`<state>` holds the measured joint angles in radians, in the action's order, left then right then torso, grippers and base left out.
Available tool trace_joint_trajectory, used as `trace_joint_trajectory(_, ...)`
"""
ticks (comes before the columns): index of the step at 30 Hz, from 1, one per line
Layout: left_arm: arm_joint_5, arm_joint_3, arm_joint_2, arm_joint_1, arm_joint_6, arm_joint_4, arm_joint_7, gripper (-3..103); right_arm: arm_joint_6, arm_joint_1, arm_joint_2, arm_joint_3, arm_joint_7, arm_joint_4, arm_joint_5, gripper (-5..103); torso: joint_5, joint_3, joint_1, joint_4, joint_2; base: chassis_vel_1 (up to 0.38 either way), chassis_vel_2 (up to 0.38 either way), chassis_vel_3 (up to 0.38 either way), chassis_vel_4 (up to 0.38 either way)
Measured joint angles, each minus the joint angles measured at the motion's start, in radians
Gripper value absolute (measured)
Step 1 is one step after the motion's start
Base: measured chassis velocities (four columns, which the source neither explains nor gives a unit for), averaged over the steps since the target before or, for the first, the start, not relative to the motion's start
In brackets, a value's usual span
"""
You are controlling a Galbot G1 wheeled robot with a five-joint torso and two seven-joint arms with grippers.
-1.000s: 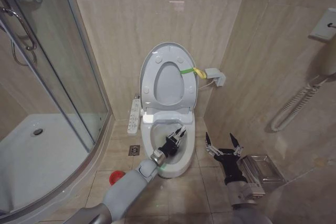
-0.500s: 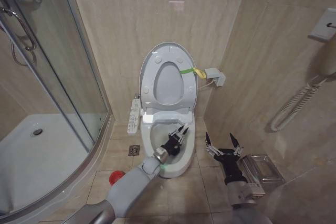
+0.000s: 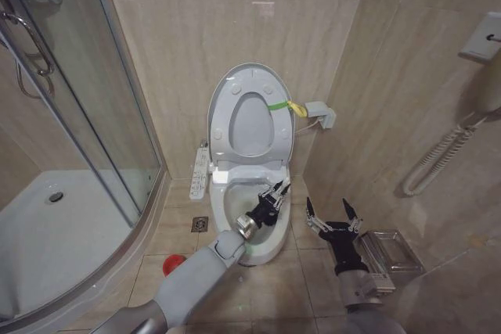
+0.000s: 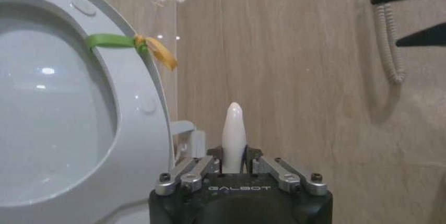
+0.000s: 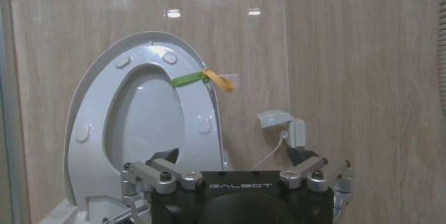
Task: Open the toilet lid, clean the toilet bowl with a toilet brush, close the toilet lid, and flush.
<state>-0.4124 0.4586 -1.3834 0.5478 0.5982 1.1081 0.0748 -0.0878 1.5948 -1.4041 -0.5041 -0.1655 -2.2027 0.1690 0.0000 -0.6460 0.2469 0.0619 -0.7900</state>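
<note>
While the toilet lid [image 3: 249,112] stands raised against the tiled wall, glossy white plastic with a green-and-yellow band [image 4: 132,44] tied at its right edge, the left gripper [image 3: 274,194] reaches over the right rim of the white ceramic toilet bowl [image 3: 235,228], clenched on the toilet brush [image 4: 233,135]. The smooth, tapered white handle points straight out between the fingers. "GALBOT" is printed on both wrists. The right gripper [image 3: 331,213] hovers beside the bowl's right side, fingers spread.
</note>
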Motion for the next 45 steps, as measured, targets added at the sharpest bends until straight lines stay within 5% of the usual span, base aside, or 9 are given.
trace_joint_trajectory(16,0.024,-0.084,0.009,-0.031,0.069,-0.278,0.051,21,0.0,0.0,0.0,0.0,0.0,0.0,0.0,100,-0.0001,0.0,0.0,0.0001,0.0,0.0,0.0,0.0,0.0)
trace_joint_trajectory(27,0.024,-0.095,0.04,-0.018,0.064,-0.23,0.041,21,0.0,0.0,0.0,0.0,0.0,0.0,0.0,100,0.0,0.0,0.0,-0.0001,0.0,0.0,0.0,0.0,0.0)
trace_joint_trajectory(37,0.019,-0.034,0.012,0.005,0.013,-0.011,-0.018,21,0.0,0.0,0.0,0.0,0.0,0.0,0.0,100,0.0001,0.0,0.0,0.0002,0.0,0.0,0.0,0.0,0.0)
trace_joint_trajectory(45,0.028,-0.031,-0.002,0.021,0.015,-0.073,0.001,21,0.0,0.0,0.0,0.0,0.0,0.0,0.0,100,0.0,0.0,0.0,-0.0002,0.0,0.0,0.0,0.0,0.0)
